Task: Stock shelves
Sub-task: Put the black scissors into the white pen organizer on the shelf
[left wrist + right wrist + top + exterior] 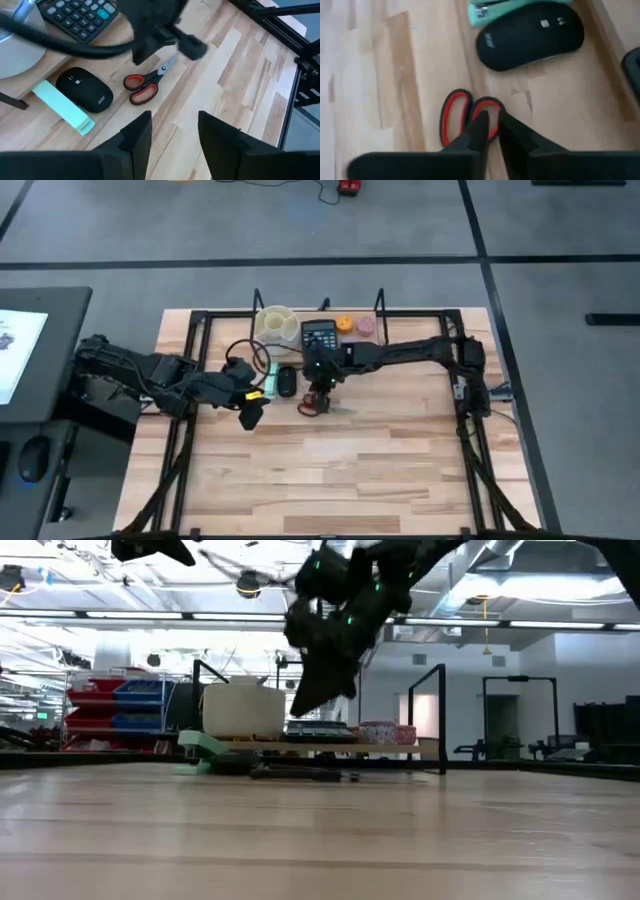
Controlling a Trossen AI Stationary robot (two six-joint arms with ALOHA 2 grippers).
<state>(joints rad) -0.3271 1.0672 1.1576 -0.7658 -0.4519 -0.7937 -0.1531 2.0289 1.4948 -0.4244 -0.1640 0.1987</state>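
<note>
The low wooden shelf with thin black posts (pixel 318 330) stands at the back of the pale wooden surface (pixel 330 460). Just in front of it lie small scissors with red handles (pixel 145 86), beside a black computer mouse (pixel 85 89) and a mint green bar (pixel 64 107). The right hand (pixel 491 131) is right above the scissors' handles, fingers nearly together, holding nothing. The left hand (pixel 172 132) waits nearby, fingers apart. The scissors look light, hard and flat, so pinching a handle loop seems best.
</note>
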